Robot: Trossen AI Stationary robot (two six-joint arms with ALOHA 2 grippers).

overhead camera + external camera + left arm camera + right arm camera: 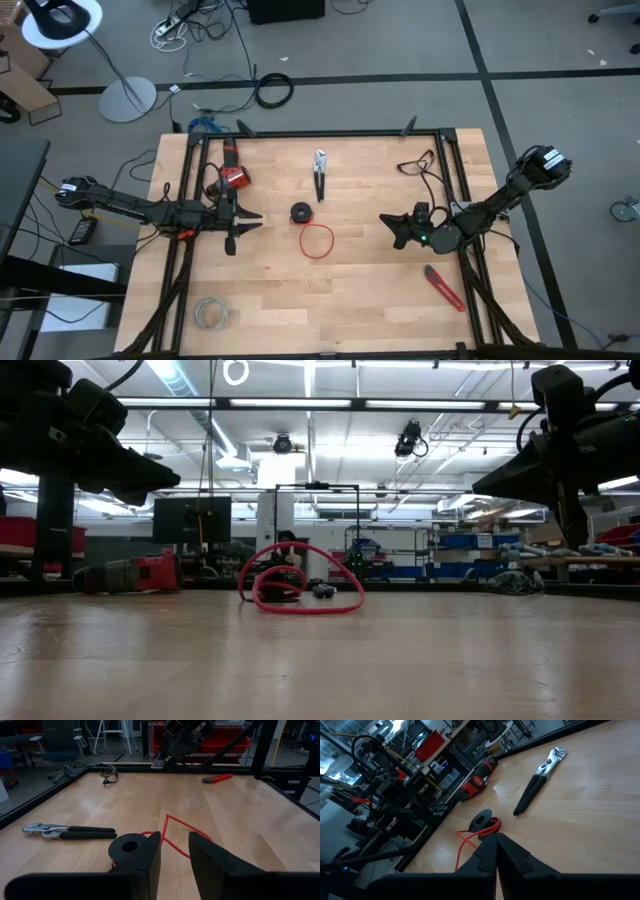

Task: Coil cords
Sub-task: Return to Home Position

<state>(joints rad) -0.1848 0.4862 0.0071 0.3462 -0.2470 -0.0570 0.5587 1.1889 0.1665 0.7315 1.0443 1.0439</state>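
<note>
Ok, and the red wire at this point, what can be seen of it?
The red wire is very thin, bright red and looks flexible. It lies loose near the middle of the wooden table in one roughly round open loop, part of which arches up off the surface in the low view. One end runs to the base of the small black spool, and most of it is not wound on. Nothing grips it: the left gripper and the right gripper hang on either side, clear of it.

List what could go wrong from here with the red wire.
The red wire forms a loose loop by the black spool, not wound tight, so it may spring apart. The left gripper, open, points at it; a low sweep could snag it. The right gripper waits shut, apart.
</note>
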